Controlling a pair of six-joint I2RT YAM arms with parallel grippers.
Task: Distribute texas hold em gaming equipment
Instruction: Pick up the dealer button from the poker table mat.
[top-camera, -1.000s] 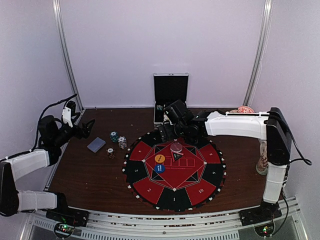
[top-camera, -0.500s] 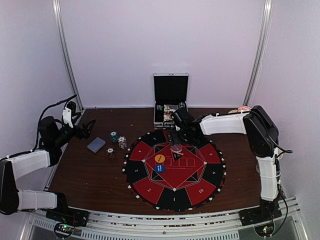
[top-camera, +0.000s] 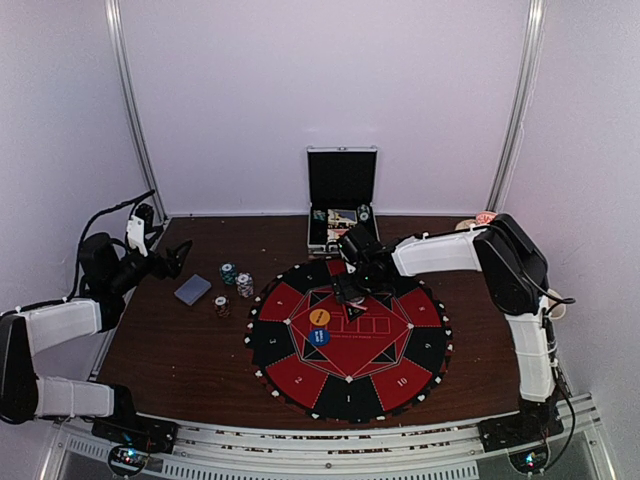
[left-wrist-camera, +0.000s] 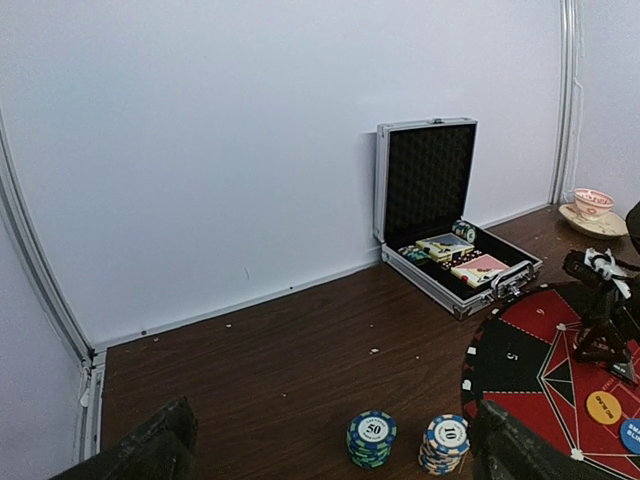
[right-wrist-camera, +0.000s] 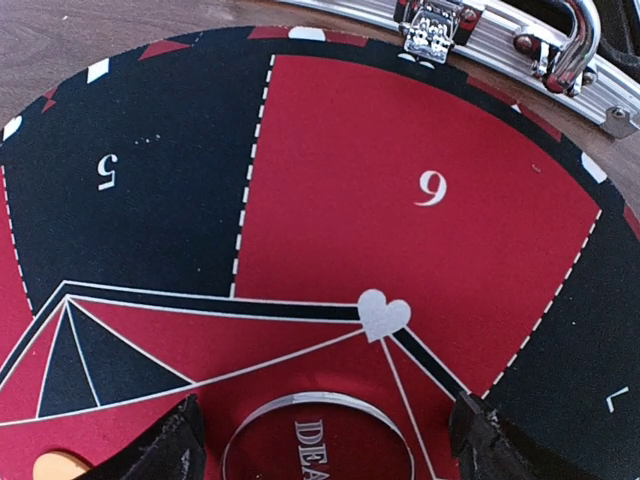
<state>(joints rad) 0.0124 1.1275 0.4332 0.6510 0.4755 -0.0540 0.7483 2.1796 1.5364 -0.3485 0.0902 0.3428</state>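
A clear round dealer disc (right-wrist-camera: 318, 452) lies on the red and black poker mat (top-camera: 300, 375). My right gripper (right-wrist-camera: 322, 440) stands open just over it, one finger on each side with a gap to the disc's rim. In the top view the right gripper (top-camera: 352, 290) hides the disc. An orange marker disc (top-camera: 319, 317) and a blue one (top-camera: 319, 336) lie on the mat. Three chip stacks (top-camera: 228, 272) (top-camera: 245, 285) (top-camera: 221, 306) and a grey-blue card deck (top-camera: 192, 290) sit left of the mat. My left gripper (top-camera: 170, 258) hangs open and holds nothing, left of the chips (left-wrist-camera: 371, 437).
An open aluminium case (top-camera: 340, 205) with cards and chips inside stands at the back, its latch edge (right-wrist-camera: 480, 35) close to the mat. A tan dish (top-camera: 487, 218) sits at the back right. White walls close in the table.
My right arm has come down over the clear disc, which now lies between its fingers. Its jaws have narrowed a little. The left arm has stayed still.
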